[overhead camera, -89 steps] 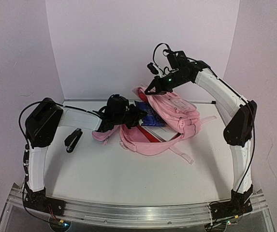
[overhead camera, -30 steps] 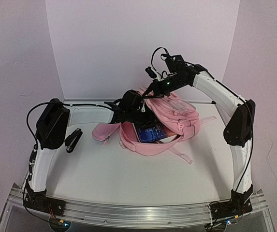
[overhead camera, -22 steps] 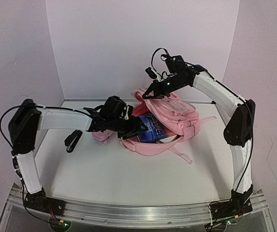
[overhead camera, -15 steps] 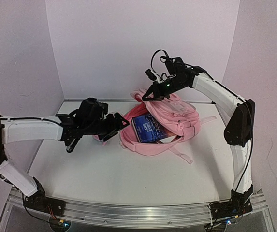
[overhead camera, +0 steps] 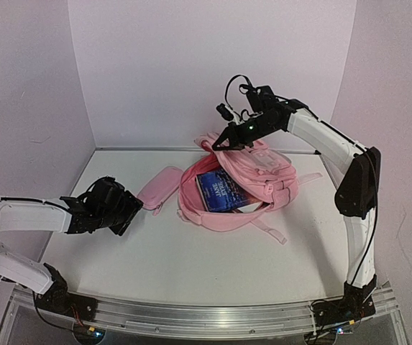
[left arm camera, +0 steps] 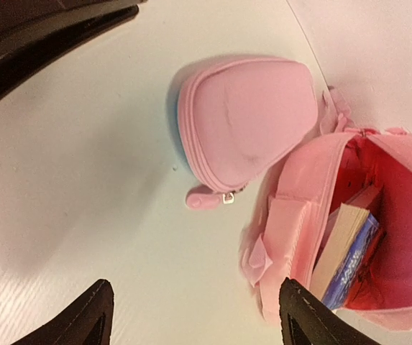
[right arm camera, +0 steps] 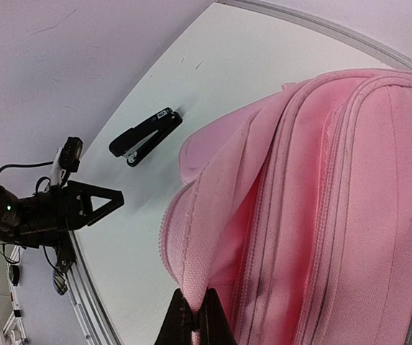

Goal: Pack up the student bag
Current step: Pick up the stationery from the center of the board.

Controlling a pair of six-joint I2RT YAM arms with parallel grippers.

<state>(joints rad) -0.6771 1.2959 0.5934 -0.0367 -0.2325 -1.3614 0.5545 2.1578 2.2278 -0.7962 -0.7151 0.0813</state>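
Two left fingers (overhead camera: 129, 207) sit low over the near left part of the white bench (overhead camera: 191, 251), spread wide with nothing between them. A few seconds ago they were over at the mouth of the bag, and the left arm has since pulled all the way back to this side. Just past them, the right wrist view shows a black stapler (right arm camera: 146, 136) lying flat on the bench. A bit farther in lies a small pink pouch (overhead camera: 161, 188), zipped up; the arm no longer covers it. Just beside the pouch is the student bag (overhead camera: 263, 169), big and pink, lying on the middle of the bench toward the back, with its mouth open to the left. A blue book (overhead camera: 220, 190) now rests inside it, leaning in the red lining. Farthest back, the right fingers (right arm camera: 191, 320) are pinched tight on the bag's top edge and hold it up, much as they did before.
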